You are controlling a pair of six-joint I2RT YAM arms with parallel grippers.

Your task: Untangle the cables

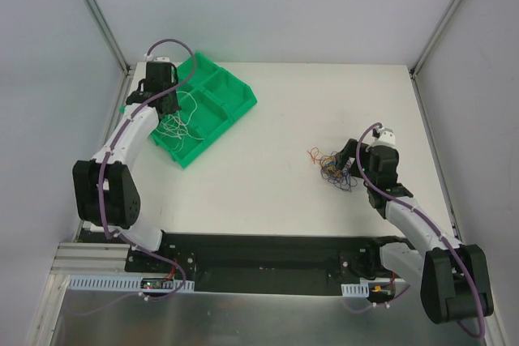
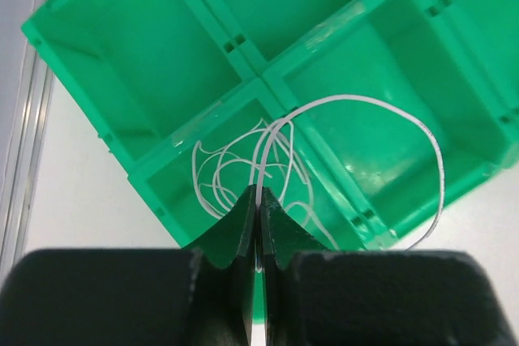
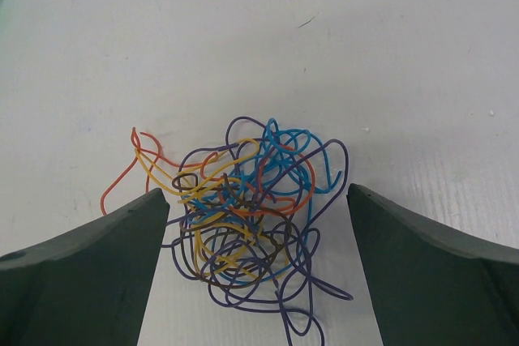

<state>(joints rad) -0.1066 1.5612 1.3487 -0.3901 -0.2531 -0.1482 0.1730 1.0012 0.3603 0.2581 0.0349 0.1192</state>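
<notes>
Left arm (image 1: 122, 143): stretched forward along the left side, elbow folded back near its base, wrist pitched down. Left gripper (image 2: 258, 196): jaws pressed together, tips pinching a white cable (image 2: 357, 103). Right arm (image 1: 413, 224): elbow low at the near right, forearm reaching forward and inward, wrist tilted down. Right gripper (image 3: 255, 200): fingers (image 3: 89, 265) spread wide, one at each side of the wrist view, not clamped on anything.
</notes>
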